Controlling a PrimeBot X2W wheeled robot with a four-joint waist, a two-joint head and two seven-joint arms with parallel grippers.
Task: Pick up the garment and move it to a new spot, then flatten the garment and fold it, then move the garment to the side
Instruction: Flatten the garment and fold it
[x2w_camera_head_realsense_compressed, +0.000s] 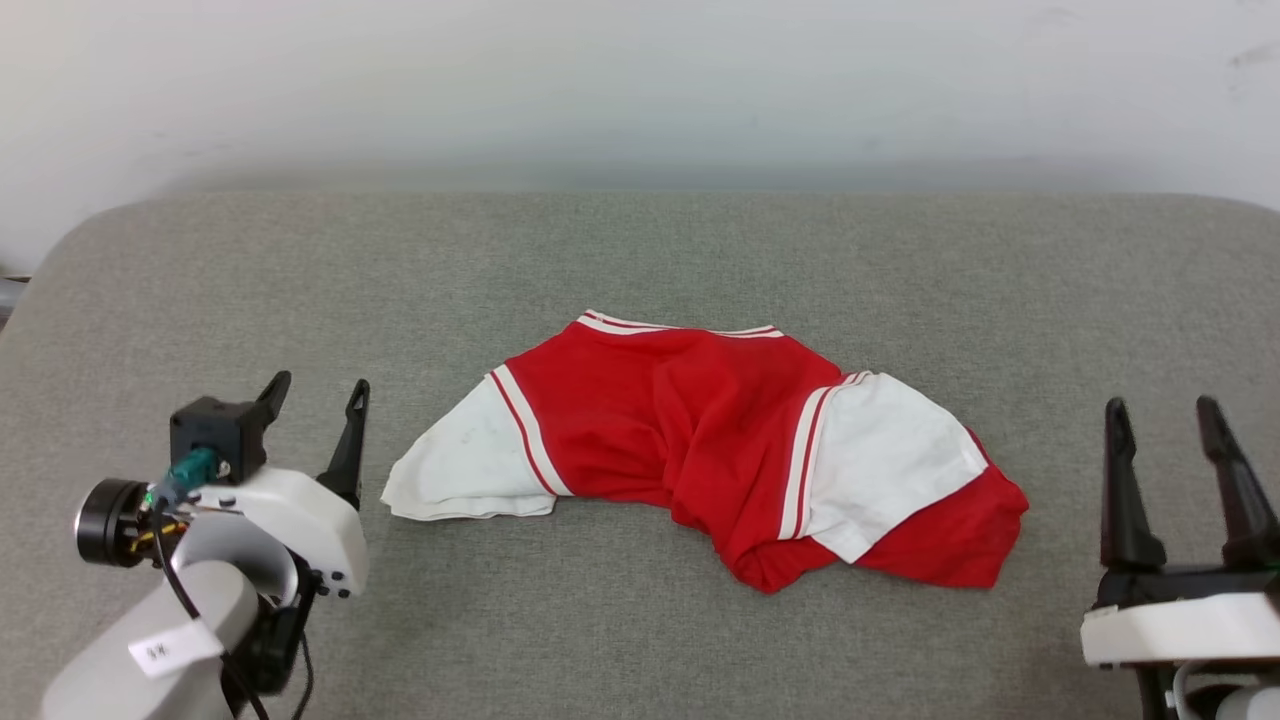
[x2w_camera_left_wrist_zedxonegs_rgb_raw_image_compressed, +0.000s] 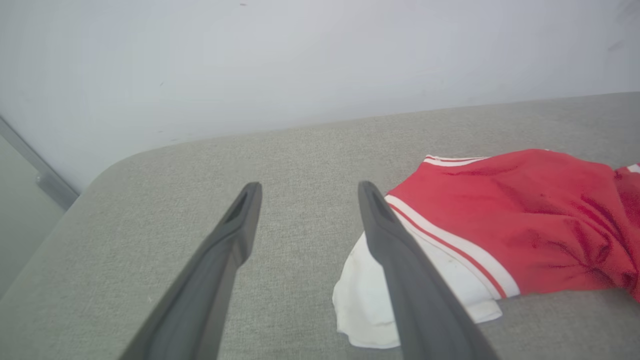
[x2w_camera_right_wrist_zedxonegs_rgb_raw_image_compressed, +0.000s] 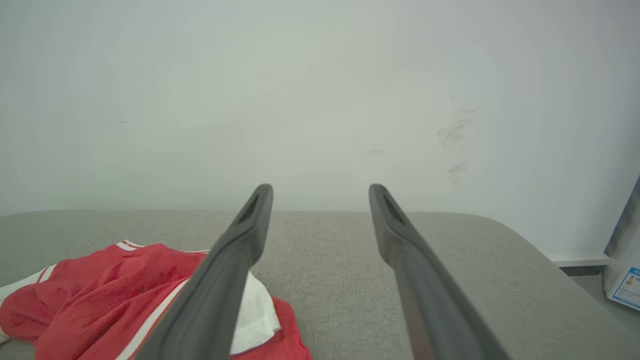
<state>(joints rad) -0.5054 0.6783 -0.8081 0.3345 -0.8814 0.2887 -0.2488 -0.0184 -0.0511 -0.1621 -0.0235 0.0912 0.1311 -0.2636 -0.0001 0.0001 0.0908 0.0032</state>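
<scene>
well, the garment (x2w_camera_head_realsense_compressed: 700, 440) lies crumpled, long axis left-right.

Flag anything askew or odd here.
The shirt lies crumpled on the grey pad, bunched and twisted at its middle, one white sleeve lapped over red cloth at a slant. Not flat yet; nothing looks torn or spilled.

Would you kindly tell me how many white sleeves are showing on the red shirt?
2. One sleeve lies at the shirt's left end; the other lies near its right end. Folds may hide parts of both.
</scene>
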